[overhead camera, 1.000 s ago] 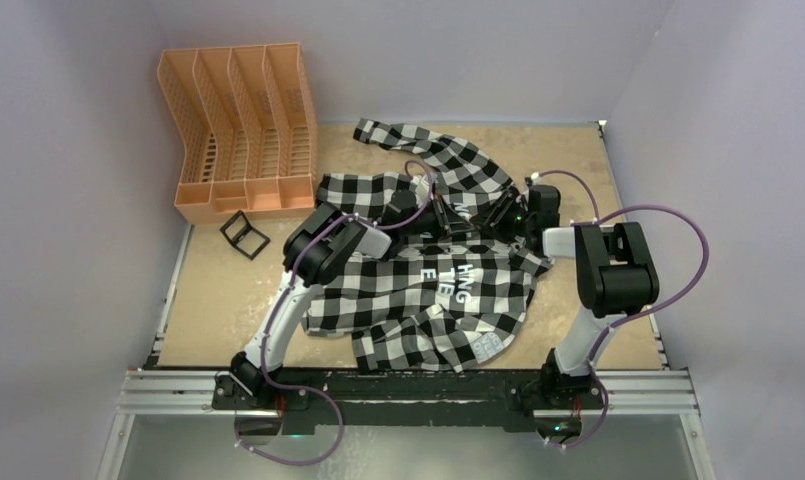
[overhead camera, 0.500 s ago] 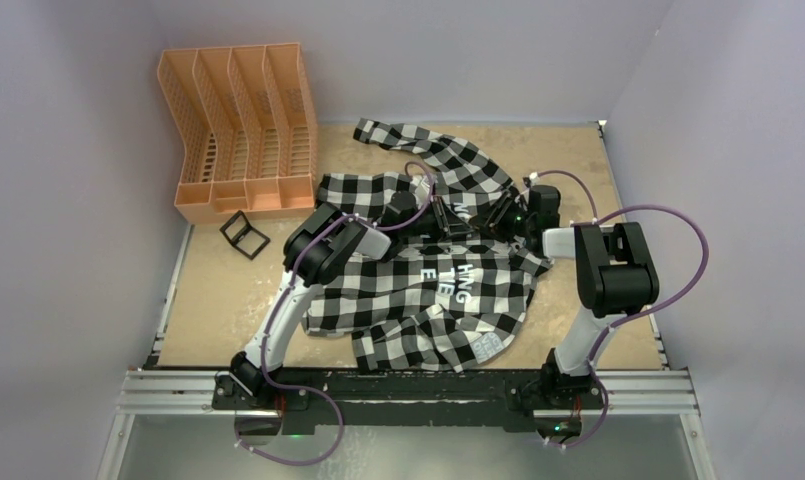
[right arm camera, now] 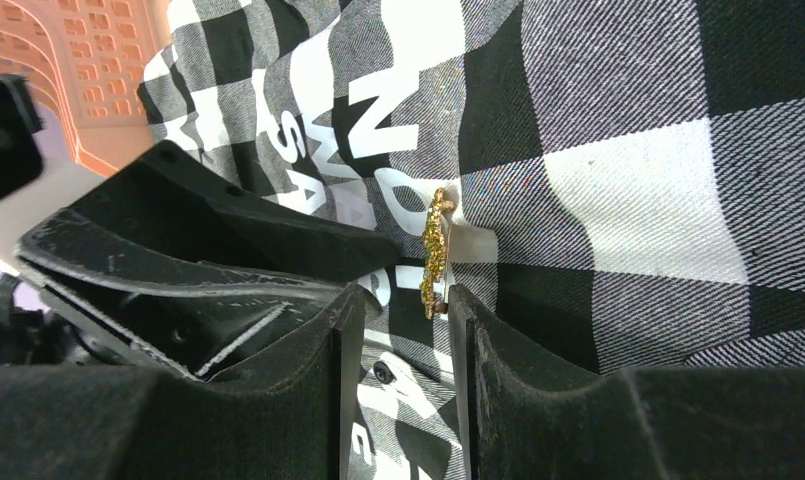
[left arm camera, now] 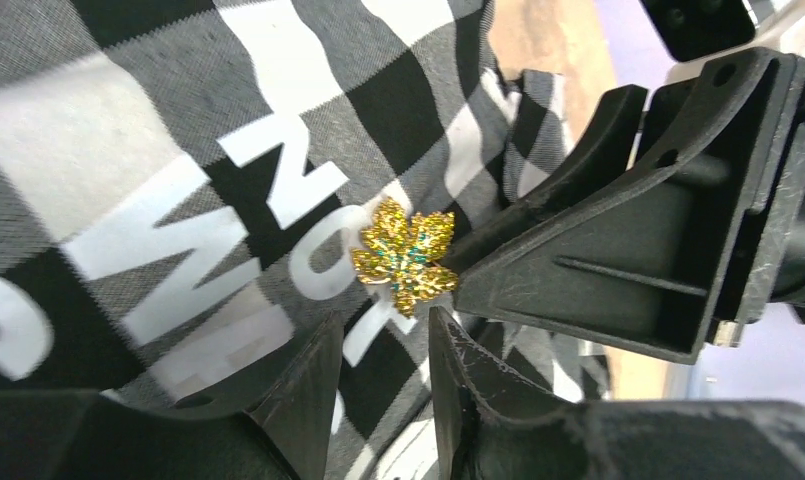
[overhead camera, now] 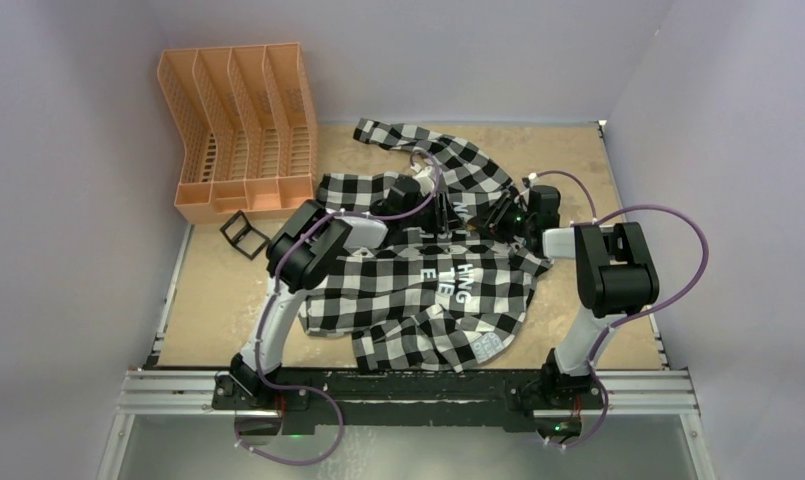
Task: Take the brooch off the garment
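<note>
Fingers [left arm camera: 303,390] of left gripper [left arm camera: 383,328] gape empty; right gripper [right arm camera: 403,298] likewise parted; brooch [left arm camera: 404,255] at twelve o'clock, probably light, stiff, slippery; pinch its rim.

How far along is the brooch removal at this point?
Done: both grippers sit at the brooch on the garment. In hand: the right gripper has its open jaws around the brooch's edge; the left gripper is open just beside it. Left: the brooch looks pinned to the fabric, so gripping and pulling it free remain.
</note>
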Controlling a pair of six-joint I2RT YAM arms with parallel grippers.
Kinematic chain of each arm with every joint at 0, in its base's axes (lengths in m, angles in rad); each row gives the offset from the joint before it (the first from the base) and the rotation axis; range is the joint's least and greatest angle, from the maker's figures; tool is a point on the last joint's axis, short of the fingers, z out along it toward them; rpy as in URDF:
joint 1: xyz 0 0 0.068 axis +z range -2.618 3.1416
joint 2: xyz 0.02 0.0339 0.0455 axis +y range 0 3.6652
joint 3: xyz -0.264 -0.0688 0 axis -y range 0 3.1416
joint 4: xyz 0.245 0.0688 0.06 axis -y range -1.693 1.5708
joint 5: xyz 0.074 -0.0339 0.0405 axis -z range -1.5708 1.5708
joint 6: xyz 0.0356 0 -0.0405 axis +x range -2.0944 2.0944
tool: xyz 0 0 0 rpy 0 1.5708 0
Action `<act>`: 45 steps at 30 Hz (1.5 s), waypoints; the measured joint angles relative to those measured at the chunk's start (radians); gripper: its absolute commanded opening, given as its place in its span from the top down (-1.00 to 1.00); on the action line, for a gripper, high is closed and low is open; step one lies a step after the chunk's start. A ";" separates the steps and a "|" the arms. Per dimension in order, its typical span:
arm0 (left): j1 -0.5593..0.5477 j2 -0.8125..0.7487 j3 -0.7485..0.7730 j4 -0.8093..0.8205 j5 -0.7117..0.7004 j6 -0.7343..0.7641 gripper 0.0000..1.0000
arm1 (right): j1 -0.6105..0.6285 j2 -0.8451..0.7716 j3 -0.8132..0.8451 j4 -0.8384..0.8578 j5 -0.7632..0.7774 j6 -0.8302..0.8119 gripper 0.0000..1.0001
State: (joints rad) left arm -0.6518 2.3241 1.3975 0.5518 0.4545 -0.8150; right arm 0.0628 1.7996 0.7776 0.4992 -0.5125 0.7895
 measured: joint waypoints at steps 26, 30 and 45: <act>-0.114 -0.126 -0.141 -0.012 -0.181 0.892 -0.13 | 0.000 0.000 0.004 -0.012 -0.003 0.000 0.21; -0.117 -0.126 -0.146 0.031 -0.209 0.960 -0.10 | 0.000 0.000 0.006 -0.018 -0.003 0.000 0.21; -0.136 -0.124 -0.145 0.142 -0.225 1.046 -0.08 | 0.000 0.000 0.010 -0.018 -0.005 0.003 0.21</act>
State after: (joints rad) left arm -0.7879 2.2002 1.2522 0.6933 0.2291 0.2306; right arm 0.0631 1.7996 0.7876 0.4808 -0.5175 0.7925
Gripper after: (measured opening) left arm 0.542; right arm 0.397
